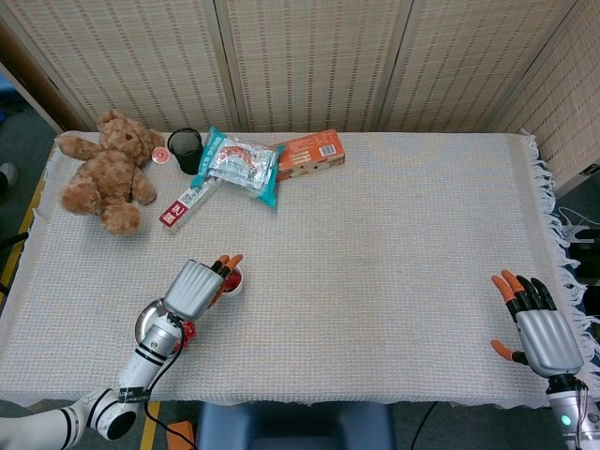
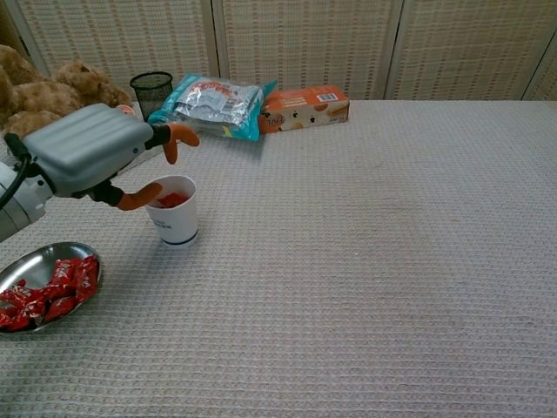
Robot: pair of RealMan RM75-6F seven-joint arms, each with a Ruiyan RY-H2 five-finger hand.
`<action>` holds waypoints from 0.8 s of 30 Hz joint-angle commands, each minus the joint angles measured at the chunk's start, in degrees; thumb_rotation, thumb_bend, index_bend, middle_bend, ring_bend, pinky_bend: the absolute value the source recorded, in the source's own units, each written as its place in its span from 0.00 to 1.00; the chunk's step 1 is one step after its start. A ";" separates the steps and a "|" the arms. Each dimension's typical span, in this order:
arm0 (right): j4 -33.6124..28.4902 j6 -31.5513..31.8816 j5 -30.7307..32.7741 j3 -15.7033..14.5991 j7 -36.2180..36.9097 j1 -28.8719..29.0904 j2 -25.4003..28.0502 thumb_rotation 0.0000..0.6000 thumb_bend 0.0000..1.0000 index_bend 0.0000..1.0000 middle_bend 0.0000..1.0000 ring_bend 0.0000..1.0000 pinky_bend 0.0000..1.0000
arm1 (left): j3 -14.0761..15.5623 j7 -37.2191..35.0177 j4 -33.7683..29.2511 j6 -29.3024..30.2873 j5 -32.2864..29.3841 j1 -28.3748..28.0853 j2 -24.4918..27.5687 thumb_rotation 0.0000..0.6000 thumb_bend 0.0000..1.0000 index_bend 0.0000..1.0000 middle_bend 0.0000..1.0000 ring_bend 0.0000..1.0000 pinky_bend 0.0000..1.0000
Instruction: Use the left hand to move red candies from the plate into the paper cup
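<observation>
A white paper cup (image 2: 171,211) (image 1: 233,280) with red candies inside stands left of the table's middle. My left hand (image 2: 97,154) (image 1: 197,287) hovers over its near-left side, fingers spread apart, holding nothing. A steel plate (image 2: 24,267) (image 1: 146,322) with several red candies (image 2: 48,285) lies at the front left, behind the hand. My right hand (image 1: 537,327) hovers open at the front right edge of the table, seen only in the head view.
At the back left sit a teddy bear (image 1: 107,171), a black mesh cup (image 1: 186,148), a foil snack bag (image 1: 239,162), an orange box (image 1: 310,152) and a long red-and-white box (image 1: 187,203). The tablecloth's fringe hangs at the right edge (image 1: 553,202).
</observation>
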 commanded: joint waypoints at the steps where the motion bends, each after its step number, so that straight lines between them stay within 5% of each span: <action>1: -0.02 -0.16 -0.08 -0.09 -0.11 0.06 -0.02 1.00 0.08 0.00 0.00 0.00 0.00 | 0.73 -0.02 -1.87 1.86 0.90 0.93 0.92 1.00 0.45 0.17 0.30 0.85 1.00; 5: -0.01 -0.18 -0.12 -0.08 0.05 0.08 0.01 1.00 0.08 0.00 0.00 0.00 0.00 | 2.13 -0.63 -3.83 4.45 2.34 2.61 2.26 1.00 0.45 0.17 0.29 0.85 1.00; 8: 0.03 -0.36 -0.27 -0.18 0.23 0.15 0.01 1.00 0.08 0.00 0.00 0.00 0.00 | 8.66 -4.32 -7.61 10.71 4.77 9.51 6.99 1.00 0.44 0.16 0.28 0.85 1.00; 14: -0.16 -0.37 -0.86 -0.40 -0.48 0.24 -0.34 1.00 0.08 0.00 0.00 0.00 0.00 | 16.13 -7.33 -4.58 17.08 8.04 17.65 8.70 1.00 0.42 0.11 0.25 0.85 1.00; 19: -0.16 -0.77 -1.11 -0.57 -0.90 0.47 -0.60 1.00 0.08 0.00 0.00 0.00 0.00 | 18.66 -9.15 0.60 21.93 9.36 23.45 6.77 1.00 0.42 0.09 0.24 0.85 1.00; 24: -0.20 -0.74 -1.59 -0.82 -0.68 0.45 -0.48 1.00 0.08 0.00 0.00 0.00 0.00 | 18.12 -11.29 6.45 25.65 7.64 28.59 3.27 1.00 0.40 0.10 0.25 0.84 1.00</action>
